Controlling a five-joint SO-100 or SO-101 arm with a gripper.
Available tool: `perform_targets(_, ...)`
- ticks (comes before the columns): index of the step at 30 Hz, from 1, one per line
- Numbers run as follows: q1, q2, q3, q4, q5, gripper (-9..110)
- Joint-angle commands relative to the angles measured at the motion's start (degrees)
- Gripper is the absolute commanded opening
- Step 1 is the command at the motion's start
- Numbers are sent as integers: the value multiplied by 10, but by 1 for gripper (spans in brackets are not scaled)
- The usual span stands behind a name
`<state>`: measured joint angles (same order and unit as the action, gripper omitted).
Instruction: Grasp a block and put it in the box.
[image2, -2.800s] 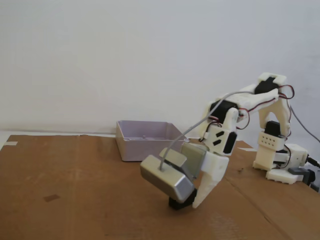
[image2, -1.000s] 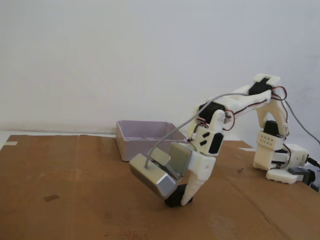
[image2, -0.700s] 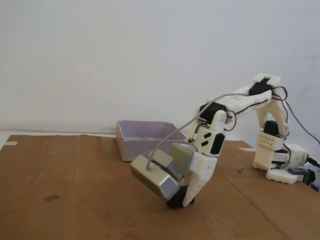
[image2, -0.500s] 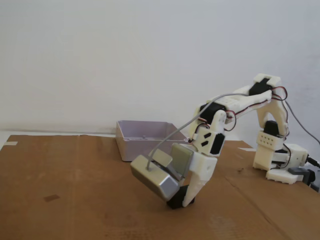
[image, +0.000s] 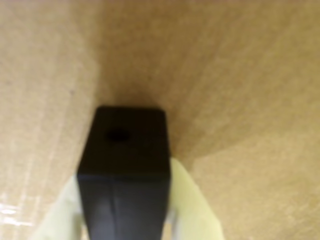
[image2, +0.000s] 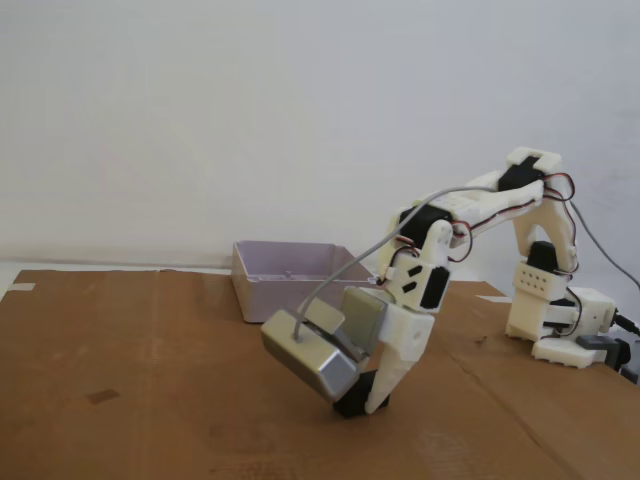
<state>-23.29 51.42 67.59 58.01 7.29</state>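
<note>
A black block (image: 125, 145) with a small round hole in its top face fills the lower middle of the wrist view. The pale fingers (image: 187, 200) of my gripper (image: 125, 172) press on its left and right sides. In the fixed view the block (image2: 350, 406) is at the tip of my gripper (image2: 362, 400), low on the brown cardboard, and I cannot tell whether it touches the surface. The box (image2: 290, 275), a pale purple open tub, stands behind my gripper and to its left, well apart from it.
Brown cardboard (image2: 150, 380) covers the table. A silver camera housing (image2: 310, 358) with a grey cable hangs off my wrist to the left. My arm's base (image2: 560, 320) stands at the right edge. A white wall is behind.
</note>
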Motion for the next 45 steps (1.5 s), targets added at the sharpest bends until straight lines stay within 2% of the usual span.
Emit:
perform_targets(1, -2, 21, -46, 0, 9, 2)
perform_targets(16, -2, 29, -48, -7, 11, 0)
perform_targets(45, 19, 176, -40, 0, 11, 0)
